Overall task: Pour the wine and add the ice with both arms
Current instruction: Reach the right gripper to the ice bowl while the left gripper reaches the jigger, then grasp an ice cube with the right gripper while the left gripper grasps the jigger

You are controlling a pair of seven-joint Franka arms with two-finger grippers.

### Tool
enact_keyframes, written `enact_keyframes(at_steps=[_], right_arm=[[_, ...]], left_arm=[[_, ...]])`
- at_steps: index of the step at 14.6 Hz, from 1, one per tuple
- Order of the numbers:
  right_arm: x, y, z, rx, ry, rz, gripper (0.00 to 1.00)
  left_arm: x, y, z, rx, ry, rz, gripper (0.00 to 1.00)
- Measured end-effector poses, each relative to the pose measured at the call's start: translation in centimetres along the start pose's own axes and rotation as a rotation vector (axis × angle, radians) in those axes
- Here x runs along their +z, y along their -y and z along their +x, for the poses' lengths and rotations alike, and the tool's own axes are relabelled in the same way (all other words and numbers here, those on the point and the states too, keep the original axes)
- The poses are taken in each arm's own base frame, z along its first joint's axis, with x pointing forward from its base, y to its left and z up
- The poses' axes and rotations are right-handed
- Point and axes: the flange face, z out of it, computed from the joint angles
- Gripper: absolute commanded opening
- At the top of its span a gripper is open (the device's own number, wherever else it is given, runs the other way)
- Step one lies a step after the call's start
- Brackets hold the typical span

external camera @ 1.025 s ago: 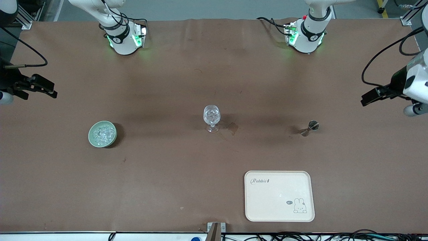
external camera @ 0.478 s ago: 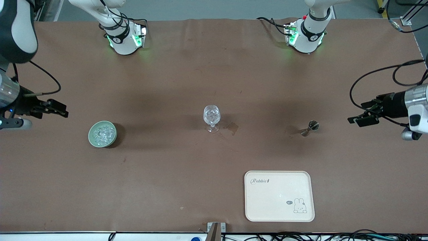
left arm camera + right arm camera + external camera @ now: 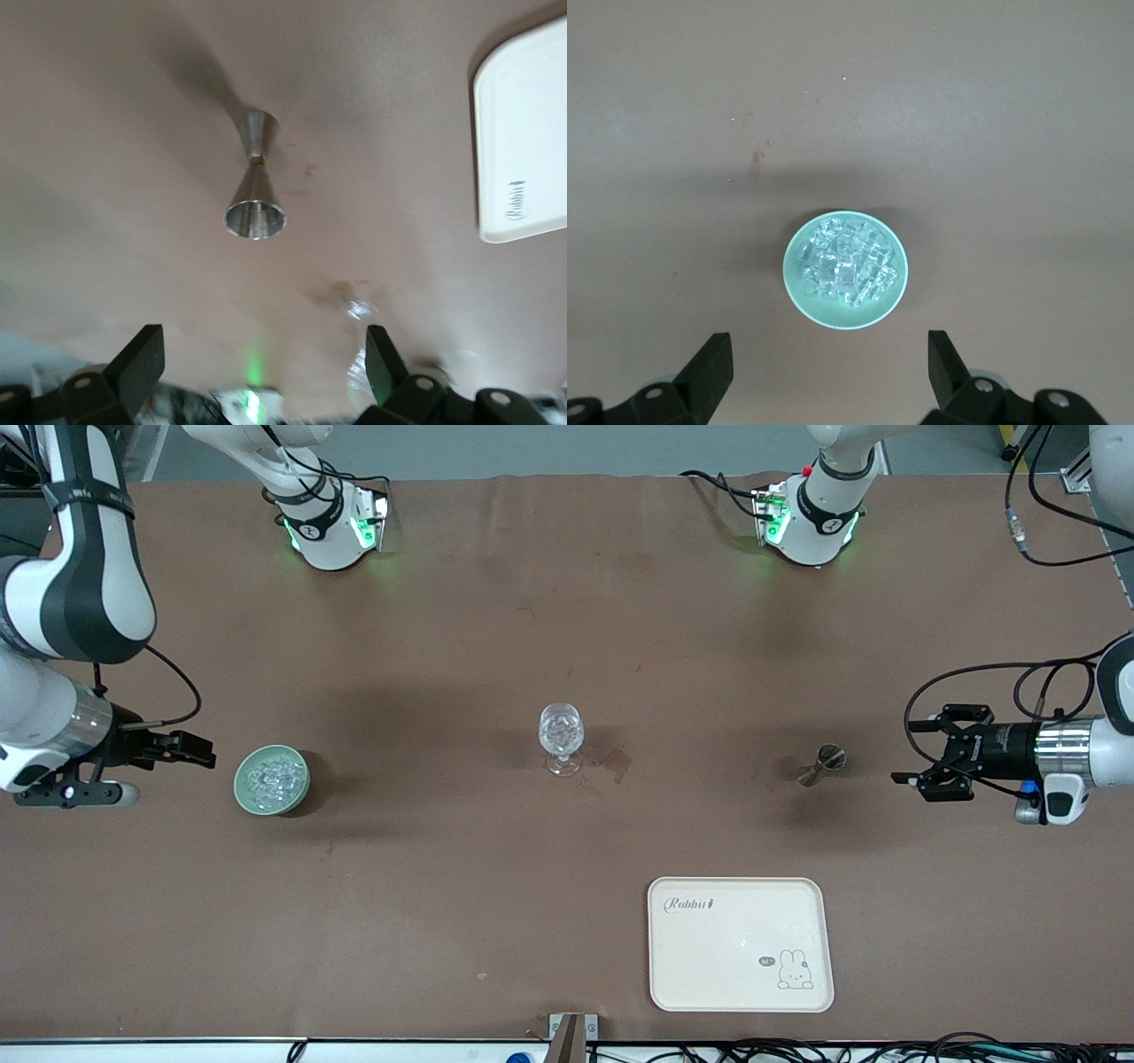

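Observation:
A clear stemmed glass [image 3: 561, 737] stands mid-table with glinting lumps in its bowl. Ice [image 3: 270, 778] is heaped in a pale green bowl [image 3: 240, 786] toward the right arm's end. My right gripper [image 3: 202, 751] hovers open just beside that bowl; its wrist view shows the bowl [image 3: 794, 266] and ice [image 3: 849, 264] ahead of the gripper [image 3: 828, 367]. A metal jigger [image 3: 822, 763] stands toward the left arm's end. My left gripper [image 3: 911, 755] is open beside it, apart from it; the jigger [image 3: 255, 190] lies ahead of the gripper [image 3: 261, 354]. Wine is out of view.
A cream tray [image 3: 735, 948] with a rabbit print lies nearer the front camera than the jigger, and shows in the left wrist view as well [image 3: 523, 142]. A small dark stain [image 3: 617, 762] marks the brown cloth beside the glass.
Both arms have swung in and down from the table's ends: the right gripper toward the green bowl, the left gripper toward the jigger. Both stayed open.

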Motion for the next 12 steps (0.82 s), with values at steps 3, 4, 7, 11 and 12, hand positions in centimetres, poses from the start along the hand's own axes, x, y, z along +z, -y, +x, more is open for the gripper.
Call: enact_keyframes(at_steps=[3,4,7,11,12], right_arm=[[3.7,-0.9,0.8,0.014,-0.004,-0.001,0.97],[5.0,-1.0,0.9,0.015,-0.011,-0.001,0.97],[8.8,-0.9,0.4,0.015,-0.031,-0.004,0.97],[12.8,-1.0,0.0,0.016,-0.018,-0.004,0.97],[13.6,-0.9,0.0,0.015,-0.015,-0.004,0.97]], left_arm=[[1.8,1.6,5.5,-0.113,0.176,-0.114,0.99],[2.9,1.9,6.8,-0.141,0.22,-0.131,0.97],[6.4,2.7,9.9,-0.2,0.299,-0.131,0.93],[9.1,3.7,12.4,-0.206,0.35,-0.131,0.9],[9.7,3.9,12.8,-0.198,0.366,-0.139,0.88]])
